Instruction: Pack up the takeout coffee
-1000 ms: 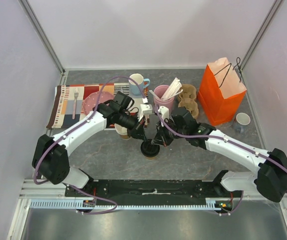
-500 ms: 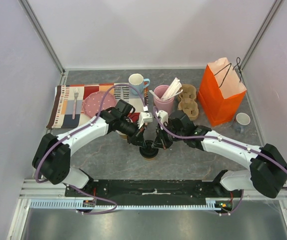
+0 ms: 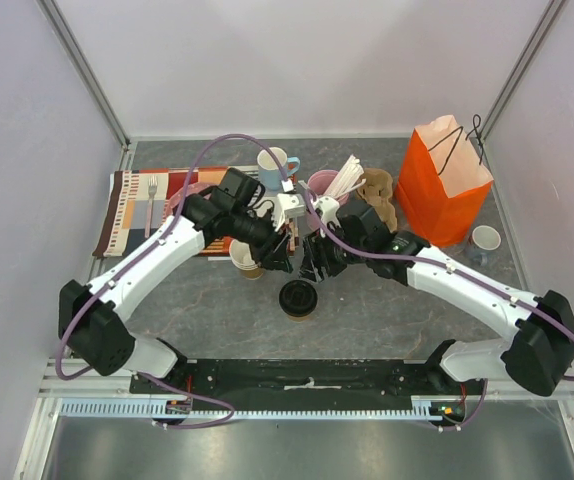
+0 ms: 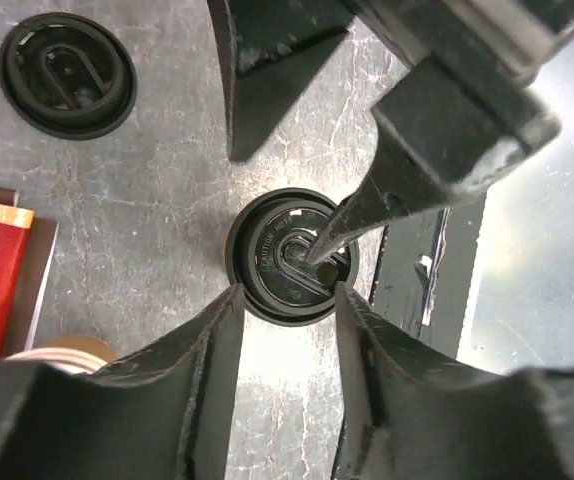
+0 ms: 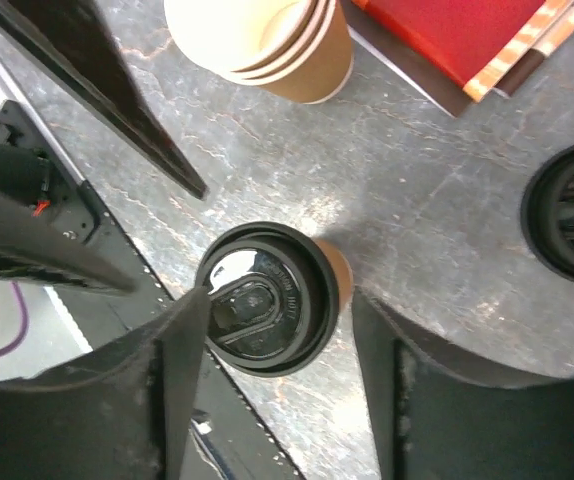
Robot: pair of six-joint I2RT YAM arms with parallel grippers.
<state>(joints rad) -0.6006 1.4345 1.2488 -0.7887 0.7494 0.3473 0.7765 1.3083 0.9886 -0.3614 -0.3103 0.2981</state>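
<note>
Near the middle of the desk's front edge, the coffee cup (image 3: 298, 298) stands upright with its black lid on, and nothing touches it. Above it hang the left gripper (image 3: 279, 258) and the right gripper (image 3: 316, 264), each with its fingers spread apart and empty. The stacked lidless cups (image 3: 246, 258) stand close by, toward the back-left.

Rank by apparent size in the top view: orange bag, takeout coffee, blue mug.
1. orange bag, clearly largest.
2-3. takeout coffee and blue mug look about alike from above; I won't rank them.
</note>
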